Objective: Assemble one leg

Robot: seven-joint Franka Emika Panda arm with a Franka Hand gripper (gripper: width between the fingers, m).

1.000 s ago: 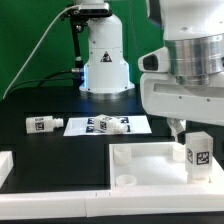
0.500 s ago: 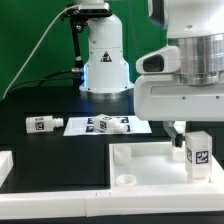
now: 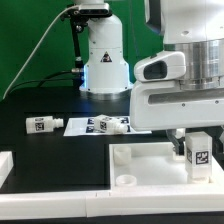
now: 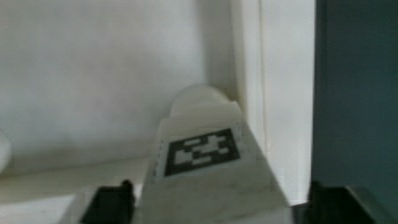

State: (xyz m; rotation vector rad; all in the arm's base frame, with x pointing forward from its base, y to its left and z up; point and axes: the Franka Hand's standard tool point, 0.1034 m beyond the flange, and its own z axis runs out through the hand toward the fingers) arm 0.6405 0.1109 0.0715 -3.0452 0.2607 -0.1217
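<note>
The leg [image 3: 199, 151], a small white oblong block with a square tag, stands upright at the near side of the large white tray [image 3: 150, 160] on the exterior view's right. My gripper [image 3: 196, 140] is open above it, a dark finger [image 3: 180, 135] showing beside it. In the wrist view the leg [image 4: 210, 150] tapers away from the gripper [image 4: 217, 205] with its tag facing the camera. It sits next to the tray's raised wall [image 4: 267, 60]. The leg's lower end and any hole beneath it are hidden.
Another leg [image 3: 42, 124] lies on the black table at the exterior view's left. One more leg lies on the marker board [image 3: 78, 128]. The arm's base [image 3: 103, 60] stands behind. A white part [image 3: 5, 165] sits at the left edge.
The arm has turned its gripper almost in place, while the leg has stayed where it was.
</note>
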